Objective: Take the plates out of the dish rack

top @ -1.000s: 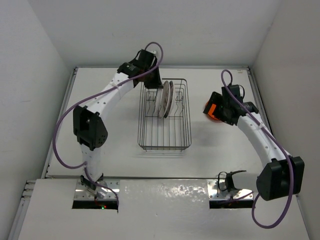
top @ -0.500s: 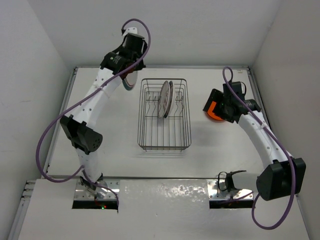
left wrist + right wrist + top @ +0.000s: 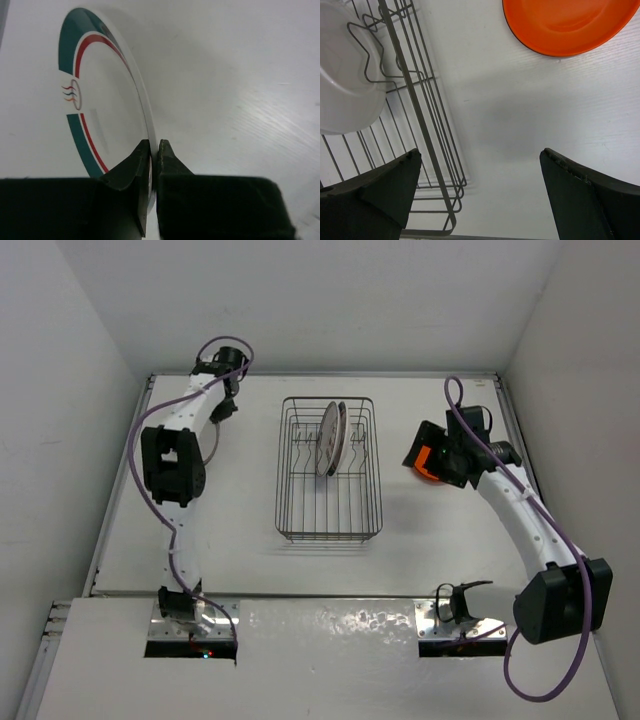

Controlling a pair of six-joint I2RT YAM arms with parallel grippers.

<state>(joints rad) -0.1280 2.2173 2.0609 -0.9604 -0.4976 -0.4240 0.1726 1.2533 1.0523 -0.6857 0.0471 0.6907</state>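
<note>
A white plate (image 3: 102,105) with teal and red rim stripes stands on edge over the table, and my left gripper (image 3: 154,148) is shut on its rim. From above, that gripper (image 3: 217,420) is at the back left of the table, well left of the dish rack (image 3: 378,480). Two pale plates (image 3: 329,438) stand upright between the rack's tines. An orange plate (image 3: 565,25) lies flat on the table right of the rack. My right gripper (image 3: 480,152) hangs open between rack and orange plate, holding nothing. From above, the right gripper (image 3: 428,462) partly covers the orange plate (image 3: 421,463).
The rack's corner wires (image 3: 427,150) run close to my right gripper's left finger. A white plate (image 3: 345,95) in the rack shows at that view's left edge. White walls close in the table at the back and both sides.
My left arm has swung away from the rack to the back left of the table, carrying the striped plate. The right arm has barely moved.
</note>
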